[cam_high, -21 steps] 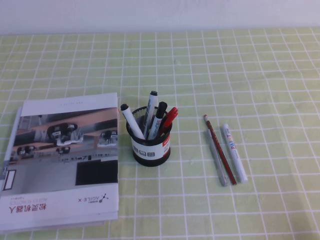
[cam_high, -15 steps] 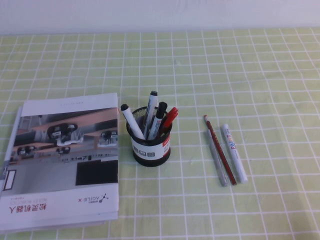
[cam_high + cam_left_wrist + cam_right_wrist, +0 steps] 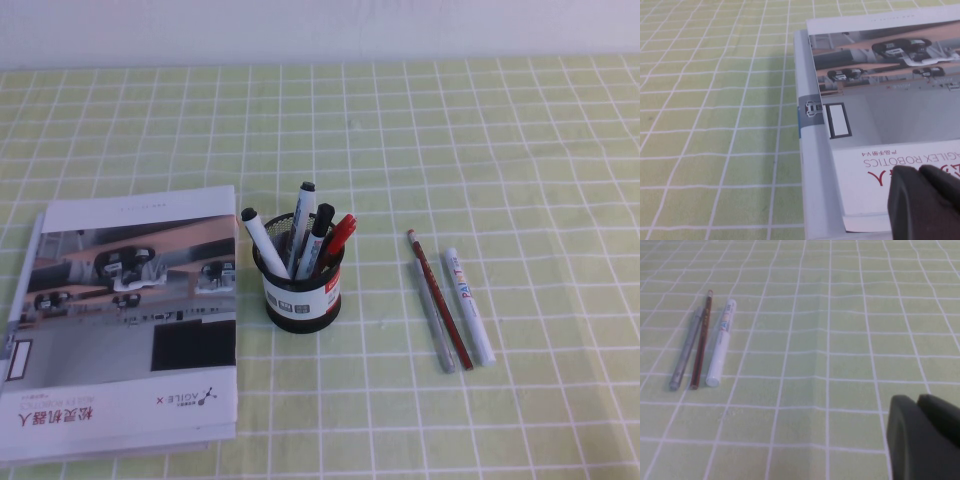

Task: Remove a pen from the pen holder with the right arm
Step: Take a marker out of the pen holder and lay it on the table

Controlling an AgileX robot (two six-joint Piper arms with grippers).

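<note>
- Pen holder (image 3: 302,290): a black mesh cup standing upright near the middle of the tabletop (image 3: 520,150), just beside the brochure stack (image 3: 130,320) on the robot's left, with the loose pens apart from it on the right.
- Contents of the holder: four pens, tips down and caps up.
  - A white marker (image 3: 262,240) with a black cap leans toward the robot's left.
  - Two black-capped markers (image 3: 305,215) stand close to upright.
  - The red pen (image 3: 340,232) leans toward the robot's right.
  - The long axes are near vertical, so a pull would probably go upward along the lean.
- Loose on the tabletop, outside any container: a grey pen (image 3: 433,318), a red pencil (image 3: 438,298) and a white paint marker (image 3: 468,305). They lie side by side, with their long axes running roughly away from the robot.
- Right gripper (image 3: 916,401): out of the high view.
  - Its fingers are closed together and hold nothing.
  - It hangs above bare tabletop, with the three loose pens ahead of it.
  - The holder does not show in its wrist view. By the high view it lies further to the robot's left than the loose pens, so the arm must probably swing left and open before reaching. The red pen leans toward the robot's right.
- Left gripper (image 3: 917,172): on the near side of the brochure, fingers together and empty. It appears parked.
</note>
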